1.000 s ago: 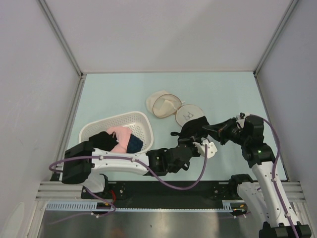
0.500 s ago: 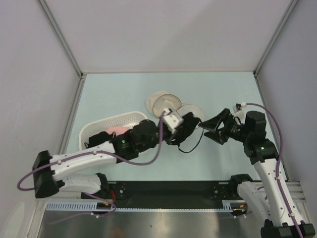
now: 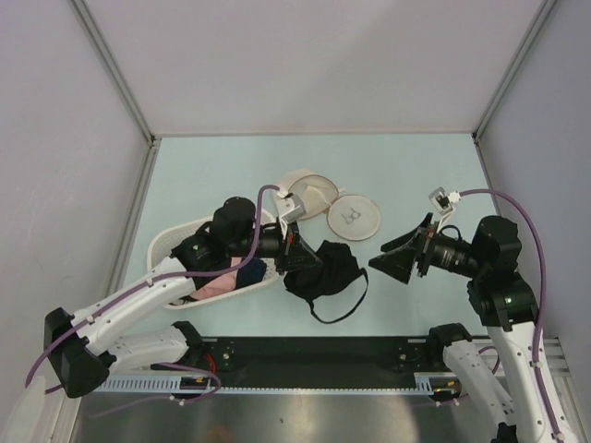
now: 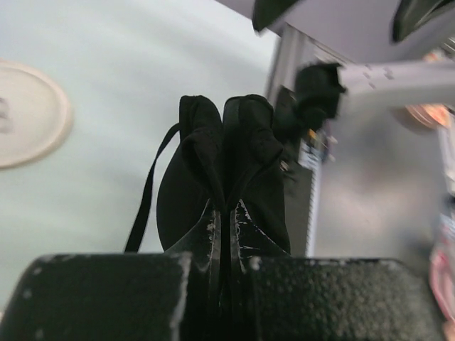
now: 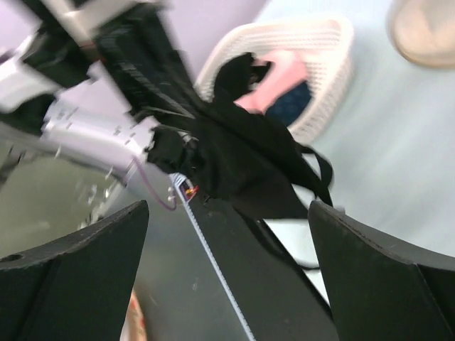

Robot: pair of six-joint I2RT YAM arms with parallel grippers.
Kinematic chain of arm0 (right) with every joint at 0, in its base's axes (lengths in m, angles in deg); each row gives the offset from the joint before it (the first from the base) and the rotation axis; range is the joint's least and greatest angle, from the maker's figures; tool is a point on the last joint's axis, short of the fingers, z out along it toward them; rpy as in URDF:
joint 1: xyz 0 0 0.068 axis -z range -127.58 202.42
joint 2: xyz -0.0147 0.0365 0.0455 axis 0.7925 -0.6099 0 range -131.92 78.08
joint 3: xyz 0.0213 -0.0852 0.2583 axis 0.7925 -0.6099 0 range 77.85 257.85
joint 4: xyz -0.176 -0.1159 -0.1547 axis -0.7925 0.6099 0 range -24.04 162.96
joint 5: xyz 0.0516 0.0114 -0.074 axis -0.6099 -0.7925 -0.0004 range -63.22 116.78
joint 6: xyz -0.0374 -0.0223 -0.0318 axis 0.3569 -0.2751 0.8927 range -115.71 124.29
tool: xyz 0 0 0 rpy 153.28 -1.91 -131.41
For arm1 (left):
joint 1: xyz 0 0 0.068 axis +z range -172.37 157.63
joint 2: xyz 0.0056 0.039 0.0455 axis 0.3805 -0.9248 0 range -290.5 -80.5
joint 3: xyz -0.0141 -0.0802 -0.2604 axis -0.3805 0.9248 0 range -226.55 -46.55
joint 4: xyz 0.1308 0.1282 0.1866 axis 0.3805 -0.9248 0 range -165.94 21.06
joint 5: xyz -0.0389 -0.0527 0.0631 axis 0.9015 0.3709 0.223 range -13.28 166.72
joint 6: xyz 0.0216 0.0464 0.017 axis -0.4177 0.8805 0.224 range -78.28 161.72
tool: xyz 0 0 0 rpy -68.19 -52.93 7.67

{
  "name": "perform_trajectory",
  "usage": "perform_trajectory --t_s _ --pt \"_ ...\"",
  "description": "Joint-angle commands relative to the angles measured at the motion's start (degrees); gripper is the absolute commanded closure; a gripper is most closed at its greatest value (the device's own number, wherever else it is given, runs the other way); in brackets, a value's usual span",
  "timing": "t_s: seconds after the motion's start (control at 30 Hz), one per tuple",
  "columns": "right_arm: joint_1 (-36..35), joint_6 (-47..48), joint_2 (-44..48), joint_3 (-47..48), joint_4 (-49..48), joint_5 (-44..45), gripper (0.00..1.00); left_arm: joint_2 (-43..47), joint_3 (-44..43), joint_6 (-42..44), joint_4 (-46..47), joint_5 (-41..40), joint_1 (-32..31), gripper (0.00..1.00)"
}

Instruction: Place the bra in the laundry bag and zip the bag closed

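Note:
The black bra [image 3: 325, 273] hangs from my left gripper [image 3: 297, 256], which is shut on a fold of its fabric just right of the basket, a thin strap looping down toward the table's near edge. In the left wrist view the pinched bra [image 4: 226, 145] rises from between the closed fingertips of the left gripper [image 4: 229, 212]. The laundry bag [image 3: 319, 197] lies open in two round cream halves behind the bra; one half [image 3: 355, 217] shows a dark logo. My right gripper [image 3: 385, 256] is open and holds nothing, a short way right of the bra [image 5: 249, 160].
A white perforated basket [image 3: 175, 238] sits under the left arm, with a pink garment [image 3: 220, 284] and a dark navy cloth [image 3: 253, 273] inside. In the right wrist view the basket [image 5: 323, 42] lies beyond the bra. The black mounting rail [image 3: 369, 351] runs along the table's near edge.
The right gripper opened, let go of the bra and rose. The left gripper carried the bra from beside the bag toward the near side, next to the basket.

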Motion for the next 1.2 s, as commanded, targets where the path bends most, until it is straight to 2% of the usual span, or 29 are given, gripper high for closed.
perform_trajectory --t_s 0.0,0.1,0.13,0.2,0.23,0.37,0.5,0.67,0.77,0.8,0.9,0.97,1.0,1.07,1.1,1.17 --pt "-3.8 2.1 0.1 0.1 -9.7 -9.0 0.0 -0.6 -1.8 -1.0 -3.8 19.3 1.1 1.0" --pt "-8.4 0.2 -2.0 -1.8 -14.7 -9.2 0.0 -0.6 -1.7 -1.1 -4.0 24.6 1.1 1.0" --pt "-12.7 0.9 -2.8 -1.9 -14.9 -8.6 0.0 -0.5 -1.7 -1.1 -4.1 25.5 1.1 1.0" --pt "-17.2 3.9 -5.4 -1.5 -13.8 -5.2 0.0 -0.1 -1.7 -1.2 -3.9 28.1 1.1 1.0" --pt "-22.4 4.8 -6.2 -1.3 -13.5 -3.8 0.0 -0.1 -1.9 -1.2 -3.9 29.5 1.1 1.0" --pt "-33.5 7.9 -9.8 -1.0 -14.6 4.0 0.0 0.1 -2.0 -1.5 -3.7 33.4 1.0 1.0" --pt "-39.1 8.6 -11.8 -1.2 -16.7 8.2 0.0 1.1 -1.8 -1.0 -4.1 36.2 1.0 1.0" --pt "-42.3 5.8 -15.2 -2.4 -21.6 5.8 0.02 1.6 -1.7 -1.0 -4.5 37.6 0.9 1.0" --pt "-42.7 4.1 -15.1 -3.7 -23.9 5.4 0.17 1.6 -1.5 -1.0 -4.5 37.8 0.9 1.0" --pt "-42.6 3.5 -14.9 -4.2 -24.6 5.4 0.29 1.5 -1.5 -1.0 -4.6 37.8 0.9 1.0" --pt "-42.3 1.6 -14.9 -4.9 -26.1 4.7 0.53 1.6 -1.3 -1.0 -4.5 38.3 0.9 1.0" --pt "-42.2 0.9 -15.2 -6.0 -26.9 4.0 0.61 1.6 -1.4 -0.8 -4.6 38.6 0.9 1.0" --pt "-42.1 0.3 -15.4 -6.3 -26.8 4.0 0.75 1.6 -1.4 -0.7 -4.5 38.8 0.9 1.0" --pt "-41.0 -0.7 -15.5 -8.1 -27.4 3.6 0.92 1.8 -1.6 -0.3 -4.7 38.8 1.0 1.0" --pt "-40.4 -1.3 -15.6 -8.7 -27.7 3.3 1.0 1.7 -1.7 -0.2 -4.6 37.7 1.1 0.91" --pt "-37.7 -3.7 -15.1 -10.4 -28.9 2.7 1.0 1.8 -2.2 0.6 -6.0 35.1 2.2 0.71"
